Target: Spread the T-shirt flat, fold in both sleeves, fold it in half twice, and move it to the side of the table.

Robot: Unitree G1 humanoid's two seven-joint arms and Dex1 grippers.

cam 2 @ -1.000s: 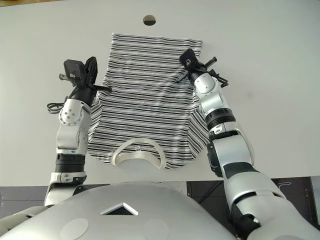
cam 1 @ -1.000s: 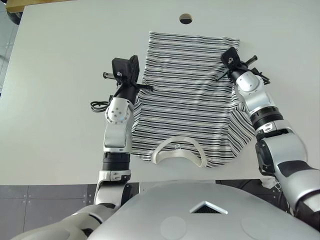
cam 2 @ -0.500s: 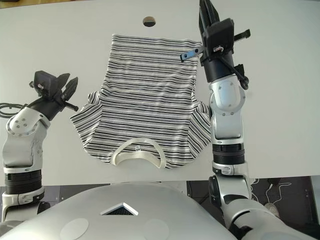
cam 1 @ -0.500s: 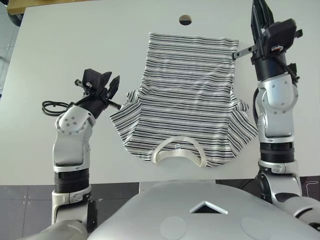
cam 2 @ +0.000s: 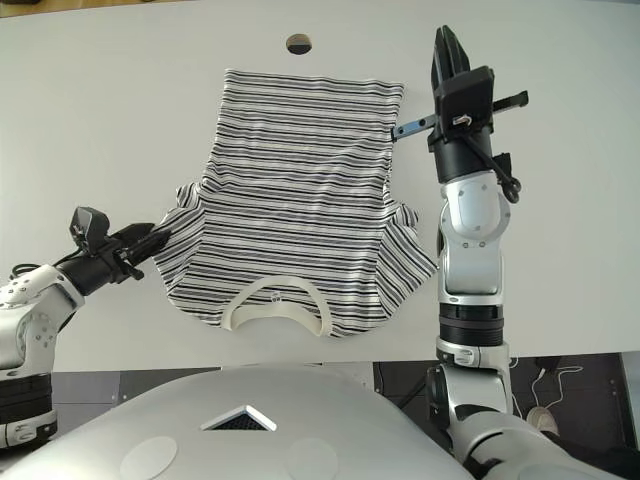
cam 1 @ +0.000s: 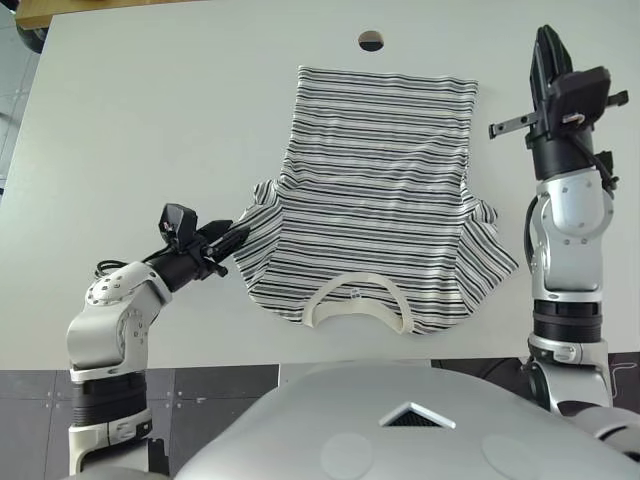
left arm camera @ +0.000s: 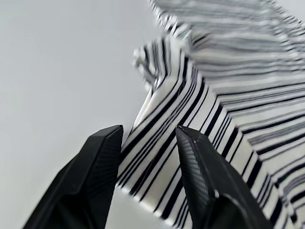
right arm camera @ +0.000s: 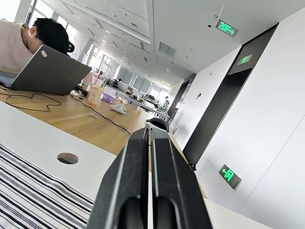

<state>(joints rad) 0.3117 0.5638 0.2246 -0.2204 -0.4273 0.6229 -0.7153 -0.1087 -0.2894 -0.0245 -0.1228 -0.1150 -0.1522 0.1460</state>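
T-shirt (cam 1: 375,190) flat on desk (cam 1: 150,120). Left wrist view: left claw (left arm camera: 150,136) parted at sleeve (left arm camera: 162,95) edge, gripping nothing. Right wrist view: right claw (right arm camera: 149,136) closed, empty, held high.

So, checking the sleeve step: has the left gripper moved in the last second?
Yes. The left gripper pulled back toward the near edge, now at the left sleeve of the T-shirt.
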